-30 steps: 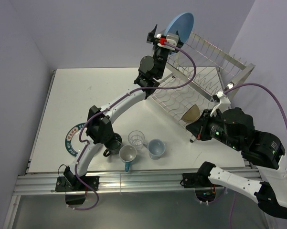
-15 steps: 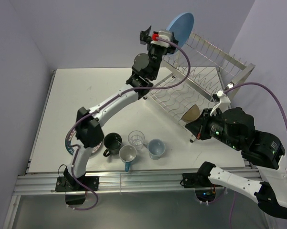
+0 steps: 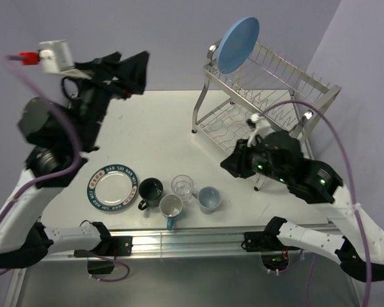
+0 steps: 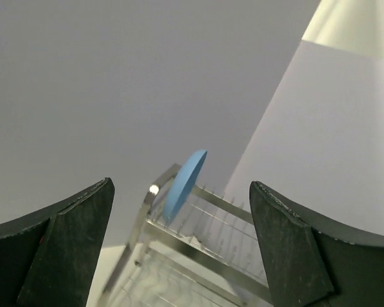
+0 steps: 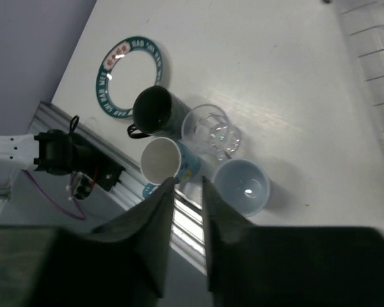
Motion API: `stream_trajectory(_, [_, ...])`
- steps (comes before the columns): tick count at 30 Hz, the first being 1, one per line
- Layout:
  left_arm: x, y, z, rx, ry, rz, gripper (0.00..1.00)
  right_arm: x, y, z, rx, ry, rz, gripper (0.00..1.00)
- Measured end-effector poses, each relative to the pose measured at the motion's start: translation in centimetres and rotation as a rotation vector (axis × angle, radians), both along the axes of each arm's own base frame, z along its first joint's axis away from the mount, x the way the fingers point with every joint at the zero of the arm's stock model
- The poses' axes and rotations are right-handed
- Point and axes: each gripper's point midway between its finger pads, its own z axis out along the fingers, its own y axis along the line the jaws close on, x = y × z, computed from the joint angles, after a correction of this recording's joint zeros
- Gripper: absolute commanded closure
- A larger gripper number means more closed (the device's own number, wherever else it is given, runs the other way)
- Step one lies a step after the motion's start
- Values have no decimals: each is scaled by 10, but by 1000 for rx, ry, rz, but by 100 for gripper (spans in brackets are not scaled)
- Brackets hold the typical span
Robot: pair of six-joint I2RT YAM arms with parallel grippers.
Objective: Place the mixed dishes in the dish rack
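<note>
At the far right corner of the counter (image 3: 153,121): the dish rack (image 3: 268,96), a two-tier silver wire frame on slanted legs.
Large light-blue plate (image 3: 238,36): stands on edge in the upper tier, at the rack's far left end, leaning a little and rising above the prongs.
White plate with teal lettered rim (image 3: 113,187): lies flat near the counter's near left corner, well apart from the rack.
Dark mug (image 3: 151,190): just right of that plate, mouth up, close to the near edge.
Clear glass (image 3: 183,187): just right of the dark mug.
White-and-blue mug (image 3: 170,208): nearest the near edge, in front of the gap between dark mug and glass.
Light-blue cup (image 3: 209,199): at the right end of this cluster, mouth up, beside the glass.
Right pincer (image 5: 188,180): hangs over the counter between the rack and the cups, looking down on them; its fingers are parted by a narrow gap and grasp nothing.
Left pincer (image 4: 179,184): raised high over the far left of the counter, facing the rack; fingers spread wide, nothing between them.
</note>
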Motion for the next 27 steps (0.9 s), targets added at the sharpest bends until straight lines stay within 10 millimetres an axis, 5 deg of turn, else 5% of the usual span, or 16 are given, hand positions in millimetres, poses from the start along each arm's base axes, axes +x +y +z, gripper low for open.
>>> stream_trajectory(4, [-26, 43, -27, -51, 190, 2, 9, 14, 39, -24, -32, 62, 99, 50])
stream_trajectory(12, [-38, 59, -195, 123, 699, 83, 11, 46, 91, -71, -122, 207, 163, 44])
stream_trajectory(22, [-65, 31, -304, 312, 988, -53, 10, 27, 65, -112, -186, 319, 88, 43])
stream_trajectory(27, [-65, 3, -310, 339, 1015, -180, 12, 5, 40, -150, -237, 418, 38, 43])
